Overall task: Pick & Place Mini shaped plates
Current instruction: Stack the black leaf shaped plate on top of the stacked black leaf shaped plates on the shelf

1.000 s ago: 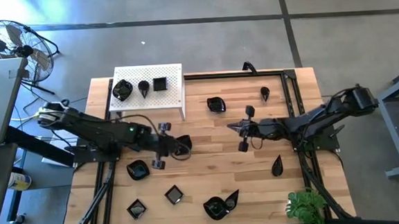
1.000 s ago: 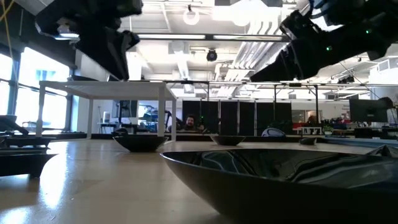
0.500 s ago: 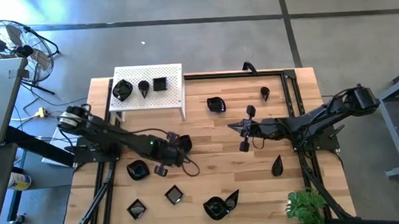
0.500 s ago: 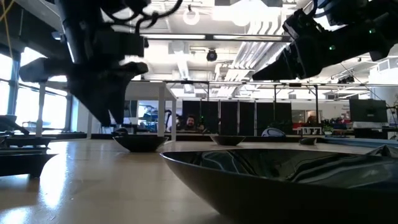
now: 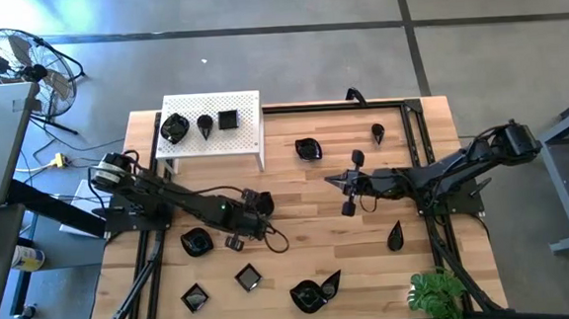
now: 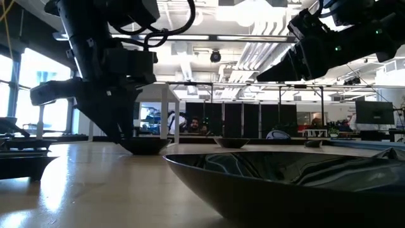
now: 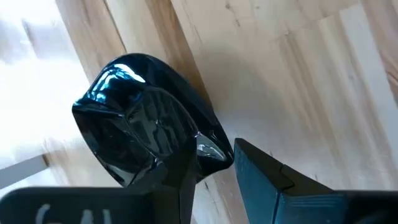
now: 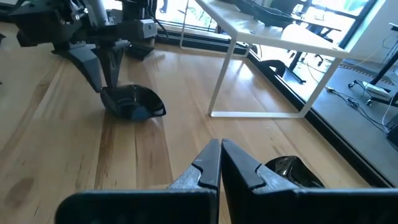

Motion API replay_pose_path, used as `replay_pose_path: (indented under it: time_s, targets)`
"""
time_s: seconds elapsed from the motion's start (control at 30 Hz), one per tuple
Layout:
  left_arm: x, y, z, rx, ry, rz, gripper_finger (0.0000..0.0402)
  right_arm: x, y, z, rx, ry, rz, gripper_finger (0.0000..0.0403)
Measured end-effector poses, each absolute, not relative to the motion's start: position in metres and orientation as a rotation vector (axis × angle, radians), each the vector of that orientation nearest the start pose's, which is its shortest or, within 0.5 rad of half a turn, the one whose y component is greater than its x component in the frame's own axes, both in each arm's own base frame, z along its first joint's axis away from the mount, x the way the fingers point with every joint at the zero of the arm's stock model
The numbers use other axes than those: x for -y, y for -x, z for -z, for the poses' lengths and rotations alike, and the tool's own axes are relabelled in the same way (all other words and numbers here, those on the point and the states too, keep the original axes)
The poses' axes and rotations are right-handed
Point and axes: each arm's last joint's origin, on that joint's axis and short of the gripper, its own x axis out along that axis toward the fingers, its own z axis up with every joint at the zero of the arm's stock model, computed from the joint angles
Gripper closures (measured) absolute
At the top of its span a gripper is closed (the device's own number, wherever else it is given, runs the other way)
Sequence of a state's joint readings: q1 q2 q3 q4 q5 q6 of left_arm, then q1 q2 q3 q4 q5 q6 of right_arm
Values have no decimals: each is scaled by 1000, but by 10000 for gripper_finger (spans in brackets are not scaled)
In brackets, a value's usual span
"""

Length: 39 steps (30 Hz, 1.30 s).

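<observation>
Plate (image 7: pixel 143 137) rim sits between left hand's (image 5: pixel 232 233) parted fingers; right hand (image 8: pixel 219 167) closed.

A perforated stand (image 5: pixel 212 130) sits at the worktop's (image 5: pixel 296 188) far-left corner, with three small plates (image 5: pixel 201 124) in a row on top. Toward the far edge, right of the stand, lie two more plates (image 5: pixel 309 149) — one near the middle, one further right. Along the near edge lie several others (image 5: pixel 248 276). The left gripper (image 5: pixel 241 224) is left of centre, over a dish (image 7: pixel 146 140); the right gripper (image 5: pixel 346 187) is over the middle — a lone plate (image 5: pixel 395 237) lies nearer the right edge.
</observation>
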<state>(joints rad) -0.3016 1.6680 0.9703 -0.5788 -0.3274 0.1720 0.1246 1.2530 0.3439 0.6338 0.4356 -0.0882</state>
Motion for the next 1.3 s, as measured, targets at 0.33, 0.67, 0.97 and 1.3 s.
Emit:
replay_pose_path:
  time_s: [0.33,0.67,0.97,1.3]
  targets:
    - [79,-286,-163,-1250,-548,91,375,-16,-226,-172,-280,164,297,400]
    - [79,-286,-163,-1248,-556,84,397,-16,-226,-172,-279,164,297,402]
    - [79,-284,-176,-1240,-541,89,399,-16,-226,-172,-279,165,297,402]
    - [80,-289,-246,-1153,-511,75,401,-16,-226,-172,-280,170,295,402]
